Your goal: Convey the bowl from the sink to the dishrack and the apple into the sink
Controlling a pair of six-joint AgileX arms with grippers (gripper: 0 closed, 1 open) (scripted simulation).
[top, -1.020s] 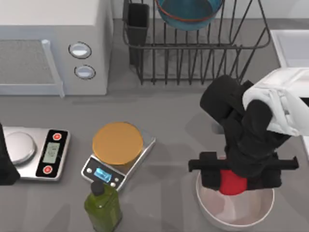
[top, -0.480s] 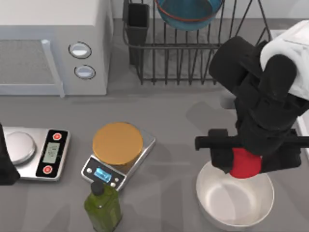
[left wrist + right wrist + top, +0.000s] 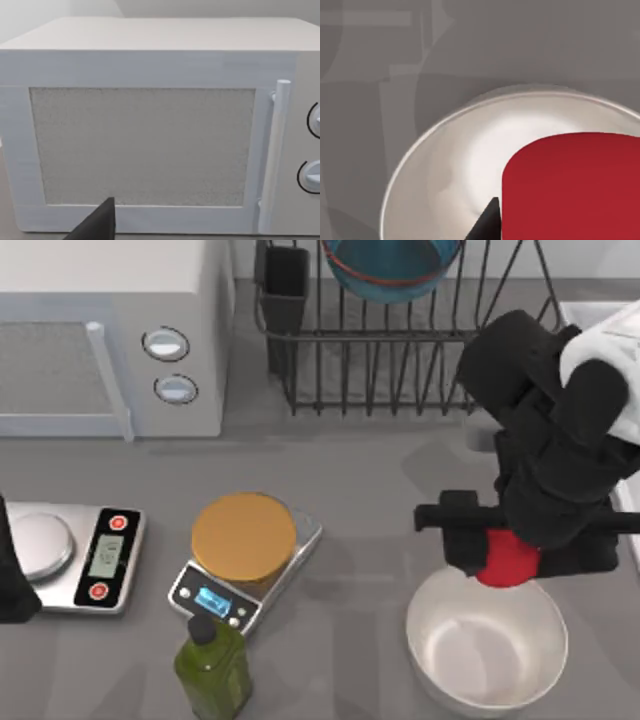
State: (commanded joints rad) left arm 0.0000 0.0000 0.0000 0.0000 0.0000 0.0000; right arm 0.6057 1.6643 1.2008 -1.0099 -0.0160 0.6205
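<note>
Red apple [image 3: 507, 560] gripped by right gripper [image 3: 510, 558] above white bowl [image 3: 487, 645].

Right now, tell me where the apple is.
The apple is held in the right gripper at the top view's right, lifted above the far rim of the white bowl, short of the sink.

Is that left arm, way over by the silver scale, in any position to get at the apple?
Probably not. The left gripper sits at the table's far left edge, and the apple is already clamped in the right gripper above the white bowl.
</note>
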